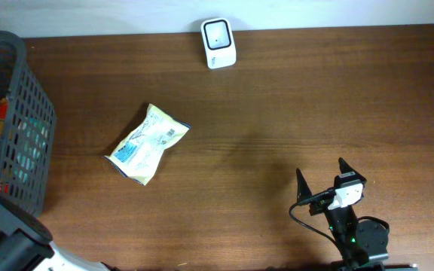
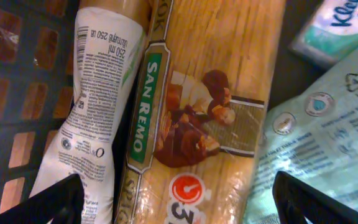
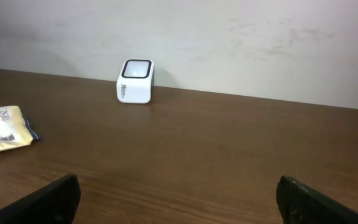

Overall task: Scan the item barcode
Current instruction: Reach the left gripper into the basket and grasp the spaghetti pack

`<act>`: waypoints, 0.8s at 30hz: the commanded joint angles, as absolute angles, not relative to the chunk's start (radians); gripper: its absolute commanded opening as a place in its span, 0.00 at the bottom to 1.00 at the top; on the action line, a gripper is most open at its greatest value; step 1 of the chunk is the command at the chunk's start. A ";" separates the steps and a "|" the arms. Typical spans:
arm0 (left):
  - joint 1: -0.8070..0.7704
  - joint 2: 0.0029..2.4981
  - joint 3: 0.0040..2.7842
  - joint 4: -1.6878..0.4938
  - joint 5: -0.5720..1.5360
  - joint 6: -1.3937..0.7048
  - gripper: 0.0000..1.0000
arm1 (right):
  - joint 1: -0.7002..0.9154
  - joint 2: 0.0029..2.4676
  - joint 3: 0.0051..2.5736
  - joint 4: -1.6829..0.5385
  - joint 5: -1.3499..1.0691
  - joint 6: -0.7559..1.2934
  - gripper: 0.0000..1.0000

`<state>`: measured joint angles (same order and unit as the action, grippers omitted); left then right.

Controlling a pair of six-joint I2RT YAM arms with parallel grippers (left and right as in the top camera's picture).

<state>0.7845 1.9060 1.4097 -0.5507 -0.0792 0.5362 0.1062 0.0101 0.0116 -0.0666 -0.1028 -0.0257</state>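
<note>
While the right fingers [image 3: 48,199] idle open, the open left fingers [image 2: 55,202] over the crowded basket [image 1: 36,113] at left could pinch two packets [image 2: 210,93].

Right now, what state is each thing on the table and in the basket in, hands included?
White box-shaped barcode scanner: upright on the brown wooden table, untouched.
Yellow-and-blue crinkled snack packet: lying flat on the table.
Dark grey plastic mesh basket: loaded.
San Remo spaghetti pack: lying in the basket, not gripped.
Left hand: open over the spaghetti pack.
Right hand: open, empty.
</note>
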 commanded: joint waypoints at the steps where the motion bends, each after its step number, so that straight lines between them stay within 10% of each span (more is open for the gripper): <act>1: 0.791 1.961 1.403 -0.532 -0.076 0.555 0.94 | 0.104 0.004 0.006 -0.068 -0.098 -0.019 0.99; 7: 0.790 2.056 1.403 -0.522 -0.075 0.555 0.94 | 0.104 0.004 0.006 -0.068 -0.098 -0.019 0.99; 9: 0.791 2.057 1.403 -0.511 -0.076 0.555 0.79 | 0.104 0.004 0.006 -0.069 -0.098 -0.019 0.99; 11: 0.791 2.057 1.403 -0.506 -0.075 0.555 0.41 | 0.104 0.004 0.006 -0.068 -0.098 -0.019 0.99; 16: 0.791 2.071 1.401 -0.509 -0.057 0.554 0.31 | 0.104 0.004 0.006 -0.068 -0.097 -0.019 0.99; 19: 0.790 2.089 1.401 -0.513 -0.047 0.554 0.00 | 0.104 0.004 0.006 -0.068 -0.098 -0.019 0.99; 24: 0.788 2.020 1.402 -0.513 -0.041 0.554 0.00 | 0.104 0.004 0.006 -0.068 -0.098 -0.019 0.99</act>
